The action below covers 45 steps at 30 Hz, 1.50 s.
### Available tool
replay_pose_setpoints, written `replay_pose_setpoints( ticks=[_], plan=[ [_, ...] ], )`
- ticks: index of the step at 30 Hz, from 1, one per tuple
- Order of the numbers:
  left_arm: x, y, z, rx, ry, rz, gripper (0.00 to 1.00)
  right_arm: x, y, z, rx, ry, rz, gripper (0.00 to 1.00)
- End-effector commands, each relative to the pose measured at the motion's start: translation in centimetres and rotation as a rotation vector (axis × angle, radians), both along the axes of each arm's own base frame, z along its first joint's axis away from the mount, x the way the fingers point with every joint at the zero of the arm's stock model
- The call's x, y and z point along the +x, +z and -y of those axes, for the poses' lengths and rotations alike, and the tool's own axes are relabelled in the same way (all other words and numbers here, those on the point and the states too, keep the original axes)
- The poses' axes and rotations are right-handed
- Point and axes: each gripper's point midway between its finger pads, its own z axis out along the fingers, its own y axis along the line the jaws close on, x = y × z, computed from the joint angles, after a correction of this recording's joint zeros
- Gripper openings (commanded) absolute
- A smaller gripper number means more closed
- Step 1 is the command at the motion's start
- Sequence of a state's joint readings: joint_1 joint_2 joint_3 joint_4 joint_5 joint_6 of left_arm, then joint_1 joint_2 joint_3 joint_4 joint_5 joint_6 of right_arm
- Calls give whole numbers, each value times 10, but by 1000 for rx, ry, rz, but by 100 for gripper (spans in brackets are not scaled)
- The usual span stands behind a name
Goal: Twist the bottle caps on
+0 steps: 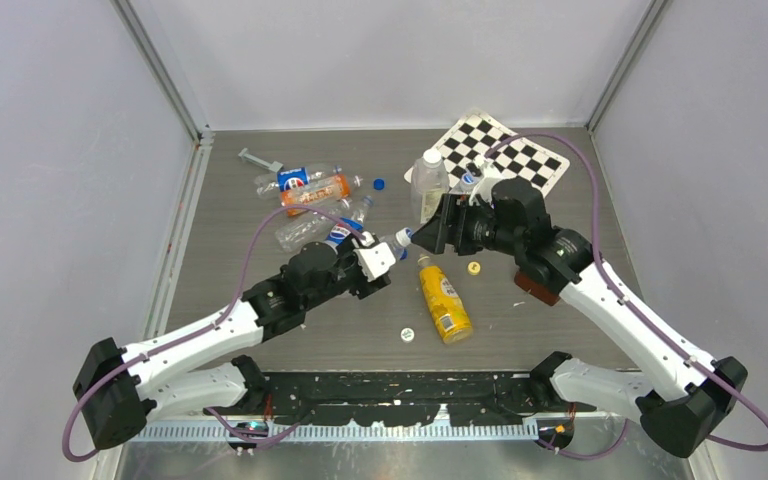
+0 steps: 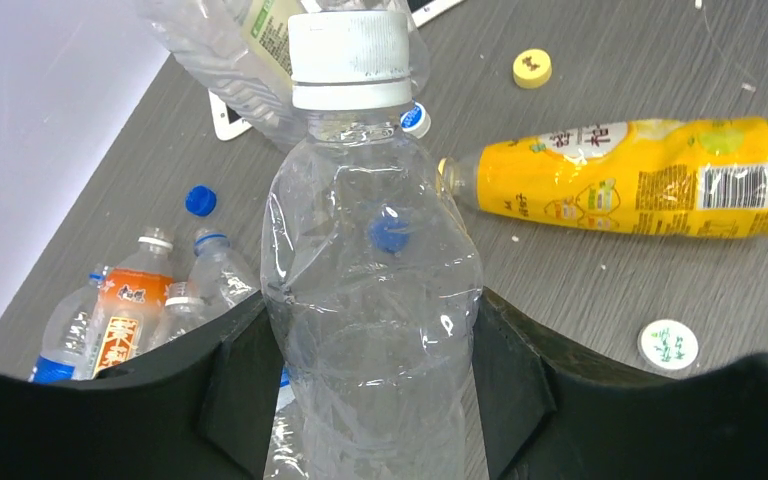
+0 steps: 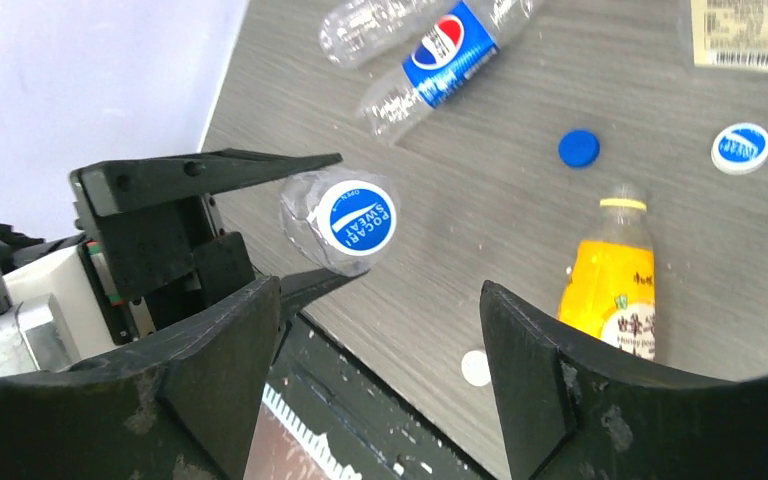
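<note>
- Nearest the arms' bases, a loose white cap lies flat at about 6 o'clock from the middle of the table. A yellow bottle lies on its side just beyond it, with a yellow cap at its 1 o'clock.
- At mid-table the left gripper is clamped on the body of a slim clear bottle. It holds the bottle off the table with the neck pointing toward 2 o'clock.
- A blue-topped cap with a white ribbed side sits on that neck. It looks square to the neck, but I cannot tell how tight it is.
- The right gripper faces the cap head-on with its jaws spread wide, touching nothing.
- By my reckoning this is the twisting step, caught between grips or just finished.
- If the cap is loose, the right jaws need to move forward, pinch the ribbed side and turn while the left keeps the bottle from spinning.
- Farther off, a wider labelled bottle stands at 12 o'clock, with a blue-and-white cap beside it.
- A blue cap and a heap of Pepsi bottles lie around 10 o'clock.
</note>
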State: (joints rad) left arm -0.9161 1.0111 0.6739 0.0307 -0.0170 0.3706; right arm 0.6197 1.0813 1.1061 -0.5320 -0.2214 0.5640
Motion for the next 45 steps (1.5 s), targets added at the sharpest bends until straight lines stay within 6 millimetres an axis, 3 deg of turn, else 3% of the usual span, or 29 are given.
replay_pose_setpoints(
  ticks=[1, 11, 19, 21, 24, 25, 26, 32, 33, 34, 35, 45],
  plan=[
    [6, 33, 8, -190, 45, 19, 0, 17, 22, -10, 115, -29, 118, 79],
    [2, 33, 16, -234, 23, -20, 0, 27, 21, -36, 238, -58, 142, 77],
    [-2, 37, 20, -245, -4, -33, 0, 29, 18, -47, 315, -74, 170, 65],
    [-3, 38, 20, -243, -9, -36, 0, 29, 16, -48, 326, -73, 180, 57],
    [-4, 39, 20, -243, -12, -39, 0, 28, 15, -47, 322, -71, 193, 26],
    [-4, 40, 19, -243, -8, -39, 0, 28, 14, -45, 313, -73, 200, 11],
    [-3, 39, 18, -240, -1, -41, 1, 26, 14, -42, 302, -76, 202, 6],
    [-3, 47, 15, -273, 14, -33, 28, 19, 17, -12, 139, -107, 247, 1],
    [-1, 48, 14, -282, 33, -32, 67, 18, 23, -7, 115, -107, 272, 0],
    [1, 50, 11, -291, 55, -28, 91, 20, 29, 6, 73, -141, 296, 0],
    [3, 51, 9, -296, 69, -26, 99, 18, 35, 14, 57, -155, 314, 0],
    [27, 55, -23, -280, 264, 9, 100, 19, 70, 102, -327, -329, 406, 0]
  ],
)
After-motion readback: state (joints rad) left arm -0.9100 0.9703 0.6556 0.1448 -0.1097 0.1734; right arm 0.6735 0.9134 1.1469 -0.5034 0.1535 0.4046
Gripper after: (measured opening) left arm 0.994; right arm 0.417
